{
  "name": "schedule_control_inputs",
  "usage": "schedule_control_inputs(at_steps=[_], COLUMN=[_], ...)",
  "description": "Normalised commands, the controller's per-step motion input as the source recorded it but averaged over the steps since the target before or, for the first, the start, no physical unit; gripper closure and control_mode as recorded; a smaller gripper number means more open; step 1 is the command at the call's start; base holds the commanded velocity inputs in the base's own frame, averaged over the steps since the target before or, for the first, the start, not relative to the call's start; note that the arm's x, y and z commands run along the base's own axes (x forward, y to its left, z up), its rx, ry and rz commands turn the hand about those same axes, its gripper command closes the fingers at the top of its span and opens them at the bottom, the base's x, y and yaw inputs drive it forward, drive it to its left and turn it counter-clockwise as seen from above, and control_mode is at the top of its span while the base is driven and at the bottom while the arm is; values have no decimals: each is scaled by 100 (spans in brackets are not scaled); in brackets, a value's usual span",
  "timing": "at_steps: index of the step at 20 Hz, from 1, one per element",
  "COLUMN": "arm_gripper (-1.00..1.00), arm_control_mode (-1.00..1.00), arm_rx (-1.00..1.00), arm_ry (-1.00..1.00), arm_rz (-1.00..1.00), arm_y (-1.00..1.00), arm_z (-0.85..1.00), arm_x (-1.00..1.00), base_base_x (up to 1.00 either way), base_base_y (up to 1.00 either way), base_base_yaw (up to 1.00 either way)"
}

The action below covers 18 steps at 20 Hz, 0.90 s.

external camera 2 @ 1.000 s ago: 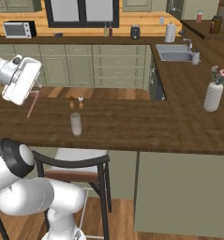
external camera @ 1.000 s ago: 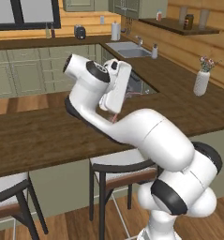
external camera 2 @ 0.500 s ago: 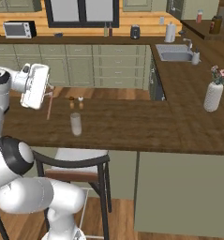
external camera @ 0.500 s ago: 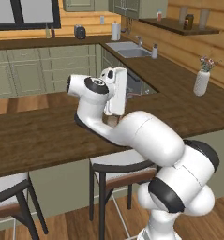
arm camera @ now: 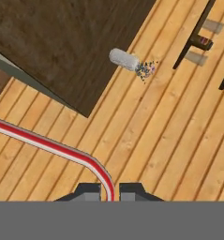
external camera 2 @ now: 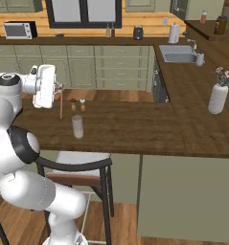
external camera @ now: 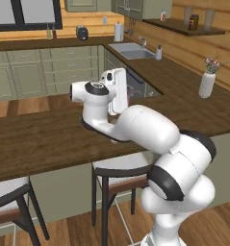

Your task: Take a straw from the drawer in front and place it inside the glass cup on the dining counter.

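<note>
My gripper (external camera 2: 58, 88) is shut on the straw (external camera 2: 61, 105), a thin pinkish-red stick that hangs upright below the fingers. It hangs over the dining counter (external camera 2: 135, 127), a little left of the glass cup (external camera 2: 77, 127), with its lower end at about rim height. In the hand view the red-and-white straw (arm camera: 48, 145) bends in from the left and ends between the tips of the gripper (arm camera: 108, 192). In the left base view the white hand (external camera: 118, 90) is raised above the dining counter (external camera: 34, 139), and the arm hides the cup. The drawer is out of view.
Two tiny shakers (external camera 2: 77, 101) stand just behind the cup. A white flower vase (external camera 2: 218, 98) stands at the counter's right end and also appears as the vase (external camera: 206, 84) and the vase (arm camera: 124, 60). A stool (external camera 2: 82, 165) stands below the counter's near edge.
The hand has swung right across the dining counter with the straw in it, nearer to the glass cup. The straw has gone from tilted to upright. The cup has not moved.
</note>
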Motion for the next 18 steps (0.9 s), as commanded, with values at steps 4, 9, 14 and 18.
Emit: schedule_control_inputs(at_steps=[4, 9, 14, 18], arm_gripper=[100, 100, 100, 100], arm_control_mode=[-100, -100, -100, -100], arm_rx=[-12, -12, -4, 0], arm_ry=[0, 0, 0, 0], arm_rz=[0, 0, 0, 0], arm_y=[0, 0, 5, 12], arm_z=[-9, -16, -26, -19], arm_x=[37, 39, 23, 16], base_base_x=[0, 0, 0, 0], base_base_y=[0, 0, 0, 0], base_base_yaw=[0, 0, 0, 0])
